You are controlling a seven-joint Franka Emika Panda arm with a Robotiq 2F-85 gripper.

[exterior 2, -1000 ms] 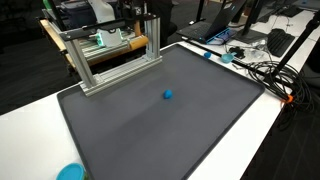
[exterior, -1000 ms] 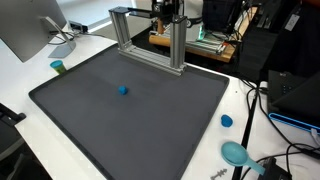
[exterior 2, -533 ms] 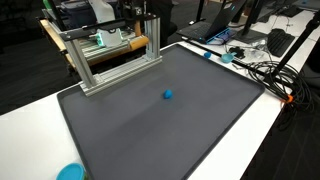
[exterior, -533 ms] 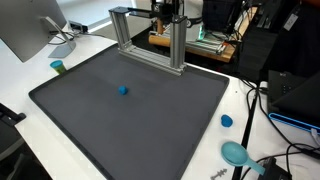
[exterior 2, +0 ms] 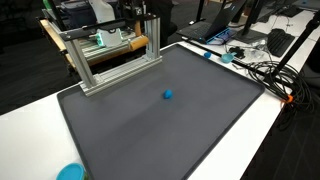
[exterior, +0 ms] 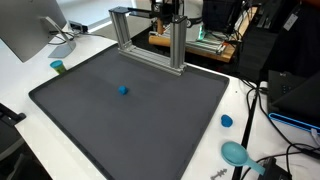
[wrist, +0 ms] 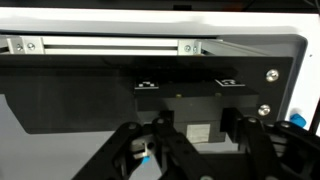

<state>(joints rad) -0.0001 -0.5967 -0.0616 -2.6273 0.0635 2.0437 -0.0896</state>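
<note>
Part-open gripper (wrist: 198,160) near the aluminium frame (exterior: 178,45)
Its fingertips stand part open in the wrist view, but a hold cannot be told. The frame stands at the dark mat's (exterior: 130,120) far edge; a blue ball (exterior: 123,89) lies well apart from it.

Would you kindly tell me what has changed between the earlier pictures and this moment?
Nothing has visibly changed. The blue ball lies at the same spot on the dark mat, and the aluminium frame stands as before at the mat's edge in both exterior views.
</note>
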